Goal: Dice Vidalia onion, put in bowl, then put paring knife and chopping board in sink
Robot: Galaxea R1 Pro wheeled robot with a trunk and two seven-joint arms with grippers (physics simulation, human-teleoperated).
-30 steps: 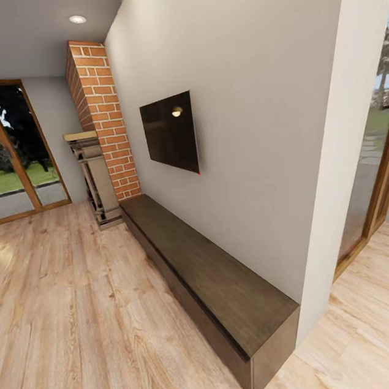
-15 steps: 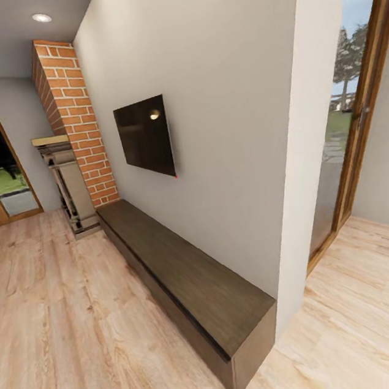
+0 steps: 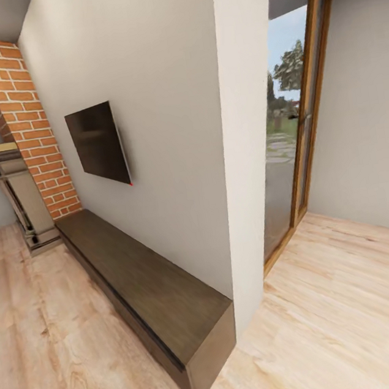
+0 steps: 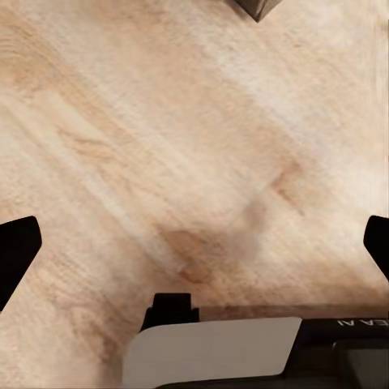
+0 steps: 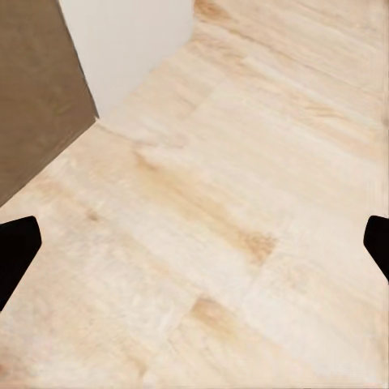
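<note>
head view: long dark cabinet against wall, television above.

Home living room: wall-mounted TV above a low cabinet, brick chimney beside it, wood floor.

Pale wood-plank floor, long dark-brown low cabinet standing along the wall
</note>
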